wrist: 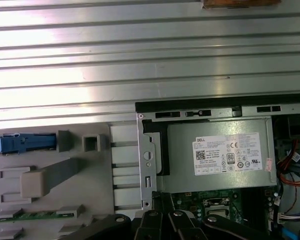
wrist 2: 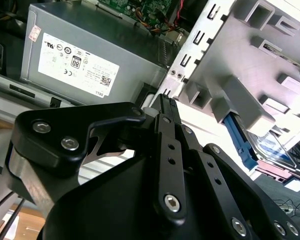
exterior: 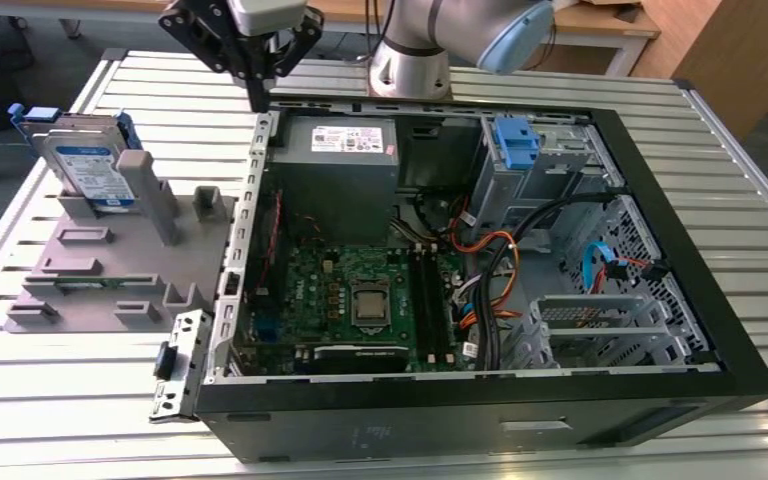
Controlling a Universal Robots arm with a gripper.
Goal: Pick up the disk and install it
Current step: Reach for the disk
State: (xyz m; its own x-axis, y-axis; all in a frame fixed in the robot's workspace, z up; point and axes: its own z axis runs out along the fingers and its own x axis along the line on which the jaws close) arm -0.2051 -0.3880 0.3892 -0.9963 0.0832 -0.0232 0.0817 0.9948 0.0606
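The disk [exterior: 88, 165] stands on edge in a slot of a grey holder [exterior: 104, 270], at the exterior view's left, just beside the open computer case [exterior: 491, 400] on the slatted metal surface [exterior: 64, 380]. Upright like this, its top edge and blue carrier stay clear, probably so it can be grasped from above.

The gripper [exterior: 261, 97] hangs above the case wall between the holder and the power supply [exterior: 337, 150], apart from the disk. Its fingers are drawn together and hold nothing.

The case lies on its side, uncovered, baring the motherboard [exterior: 357, 290] and an empty metal drive cage [exterior: 598, 320].

The holder hides the disk's lower part. In the first wrist view the disk [wrist: 25, 143] is a blue strip cut off at the frame's edge. In the second wrist view the gripper's black body [wrist 2: 165, 100] blocks much of the scene.
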